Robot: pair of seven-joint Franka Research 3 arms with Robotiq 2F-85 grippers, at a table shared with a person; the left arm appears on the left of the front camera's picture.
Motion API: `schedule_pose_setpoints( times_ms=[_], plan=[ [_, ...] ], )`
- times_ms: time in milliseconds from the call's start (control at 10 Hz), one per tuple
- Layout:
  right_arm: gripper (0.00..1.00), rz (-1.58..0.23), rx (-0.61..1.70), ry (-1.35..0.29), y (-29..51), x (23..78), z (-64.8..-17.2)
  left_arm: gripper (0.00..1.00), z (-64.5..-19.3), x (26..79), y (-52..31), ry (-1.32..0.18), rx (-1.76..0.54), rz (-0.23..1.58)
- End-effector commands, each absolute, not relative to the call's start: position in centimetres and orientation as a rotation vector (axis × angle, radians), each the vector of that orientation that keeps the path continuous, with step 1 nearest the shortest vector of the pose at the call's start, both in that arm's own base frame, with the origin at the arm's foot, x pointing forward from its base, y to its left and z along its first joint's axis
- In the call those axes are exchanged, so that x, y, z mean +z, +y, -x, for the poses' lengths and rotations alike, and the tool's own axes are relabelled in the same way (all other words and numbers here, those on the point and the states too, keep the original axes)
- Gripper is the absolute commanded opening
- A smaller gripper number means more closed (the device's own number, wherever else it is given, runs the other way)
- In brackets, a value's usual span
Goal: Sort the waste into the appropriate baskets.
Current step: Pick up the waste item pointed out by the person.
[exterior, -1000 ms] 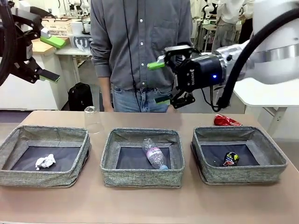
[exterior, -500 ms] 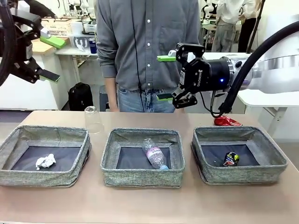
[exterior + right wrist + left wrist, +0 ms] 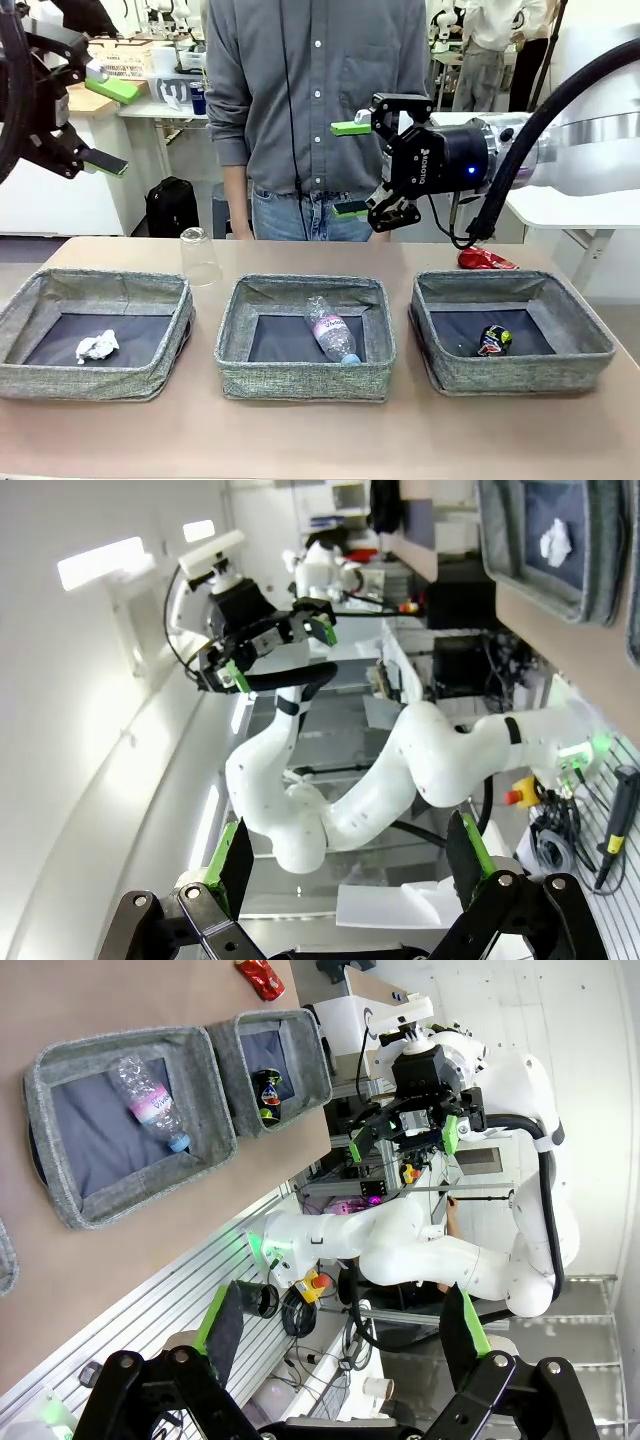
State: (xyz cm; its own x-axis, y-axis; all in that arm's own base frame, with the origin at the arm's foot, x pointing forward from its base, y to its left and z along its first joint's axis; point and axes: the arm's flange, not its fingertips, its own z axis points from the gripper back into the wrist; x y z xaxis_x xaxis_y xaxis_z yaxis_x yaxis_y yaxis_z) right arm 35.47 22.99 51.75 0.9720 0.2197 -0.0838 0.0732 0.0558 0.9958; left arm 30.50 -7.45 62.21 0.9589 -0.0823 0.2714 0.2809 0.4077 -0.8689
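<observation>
Waste on the bench [image 3: 320,440], a clear plastic cup [image 3: 199,257] behind the left basket [image 3: 60,378] and a crushed red can [image 3: 485,259] behind the right basket [image 3: 520,375], is judged light, thin-walled, best pinched across the sides; both jaws are held wide open, empty.

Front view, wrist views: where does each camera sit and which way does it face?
Front view: between the arms, facing the person across the table; left gripper and right gripper raised, open.
Left wrist view: on that wrist, facing the right arm; own fingers below.
Right wrist view: likewise, facing the left arm; own fingers below.
Shared by front and left wrist: the water bottle.
</observation>
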Motion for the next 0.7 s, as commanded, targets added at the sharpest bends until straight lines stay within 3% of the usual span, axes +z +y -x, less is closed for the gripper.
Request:
schedule_pose_setpoints(
  times_ms=[0,600],
  plan=[
    [1.00,-1.502,0.105,0.234,22.96,52.26,-35.57,1.00,-30.48,62.24,-7.52,-0.209,-0.251,1.149],
    [1.00,-1.502,0.105,0.234,22.96,52.26,-35.57,1.00,-30.48,62.24,-7.52,-0.209,-0.251,1.149]
  ],
)
